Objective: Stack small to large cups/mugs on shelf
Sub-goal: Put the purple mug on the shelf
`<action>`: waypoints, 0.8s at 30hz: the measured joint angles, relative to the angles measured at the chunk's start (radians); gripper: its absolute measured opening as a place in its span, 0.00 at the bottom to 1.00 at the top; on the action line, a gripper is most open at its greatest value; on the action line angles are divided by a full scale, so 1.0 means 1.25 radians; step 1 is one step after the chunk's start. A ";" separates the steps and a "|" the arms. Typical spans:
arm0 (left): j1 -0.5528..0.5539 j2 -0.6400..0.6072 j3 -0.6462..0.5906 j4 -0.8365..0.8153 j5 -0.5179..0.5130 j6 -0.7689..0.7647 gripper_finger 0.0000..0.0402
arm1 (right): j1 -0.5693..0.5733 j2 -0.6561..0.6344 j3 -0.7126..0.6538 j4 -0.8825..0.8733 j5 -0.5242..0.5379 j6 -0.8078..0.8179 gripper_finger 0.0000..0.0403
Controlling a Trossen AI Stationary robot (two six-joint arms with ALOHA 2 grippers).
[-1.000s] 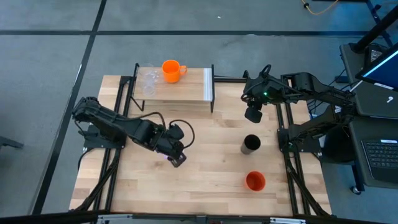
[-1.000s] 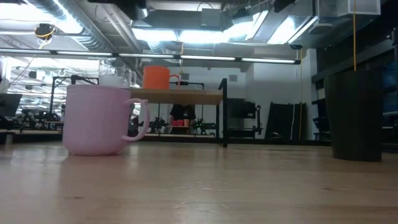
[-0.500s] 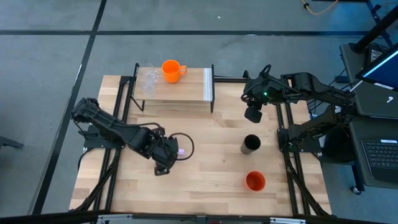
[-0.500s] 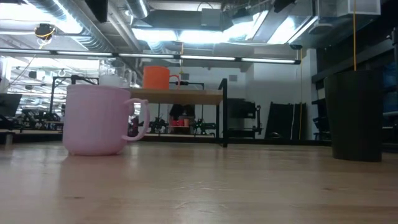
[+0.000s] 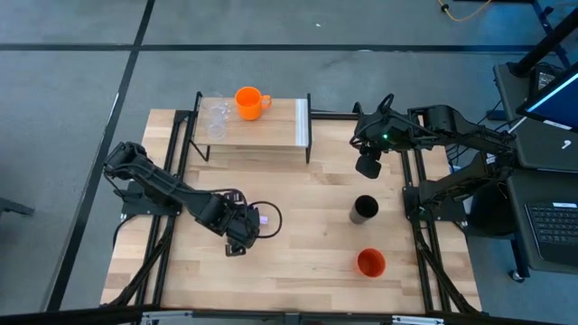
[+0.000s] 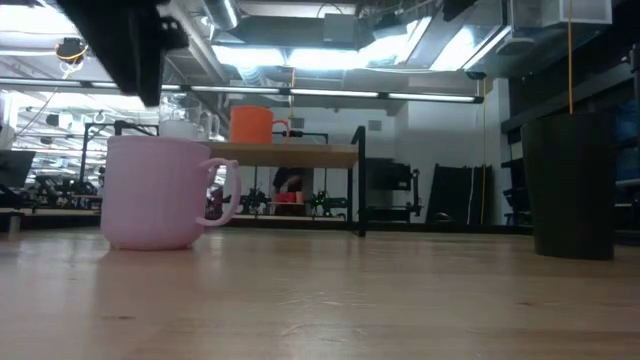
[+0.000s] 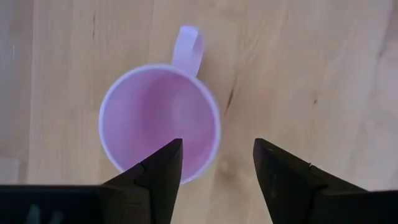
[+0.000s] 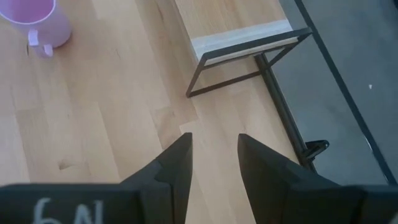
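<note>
The left arm reaches from the left side of the counter [image 5: 298,271] toward its middle, folded low, its wrist pointing straight down. The left hand [image 7: 216,163] hovers directly above the lilac mug [image 7: 159,121], which stands upright on the bare wood with its handle pointing away from the fingers. The hand is about half open and empty: one finger [image 7: 158,174] overlaps the mug's rim as seen from the wrist, while the other sits over bare wood beside it. Whether that finger is actually touching the rim or just above it is hard to tell; in the low view the dark arm appears above the mug, clear of it.

The right arm waits at the back right of the counter, its hand [image 5: 368,166] raised and angled down over the wood near the shelf's right end, fingers parted and holding nothing.

From above, the lilac mug is mostly hidden under the left hand, in the middle of the counter. The shelf [image 5: 287,126] stands at the back, carrying the orange mug [image 5: 248,101] and, to its left, the two clear glasses [image 5: 215,116] close together. The black tumbler [image 5: 364,208] stands upright on the counter right of centre, and the red-orange cup [image 5: 371,263] sits nearer the front right, well apart from the shelf.
</note>
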 joint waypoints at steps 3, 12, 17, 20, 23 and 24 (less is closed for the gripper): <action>0.006 0.000 -0.010 0.013 0.000 0.009 0.48 | 0.000 0.000 0.000 0.000 0.000 -0.001 0.32; 0.026 0.004 -0.011 0.012 0.025 0.022 0.48 | 0.000 0.000 0.000 0.007 0.027 -0.005 0.32; 0.028 0.011 -0.012 0.029 0.037 0.030 0.48 | 0.000 0.000 0.000 0.007 0.034 -0.005 0.32; 0.029 0.012 -0.012 0.028 0.042 0.032 0.48 | 0.000 0.000 0.000 0.007 0.034 -0.005 0.32; 0.033 0.019 -0.012 0.025 0.042 0.042 0.48 | 0.000 0.000 0.000 0.007 0.034 -0.005 0.32; 0.034 0.020 -0.012 0.028 0.044 0.042 0.48 | 0.000 0.000 0.000 0.007 0.034 -0.005 0.32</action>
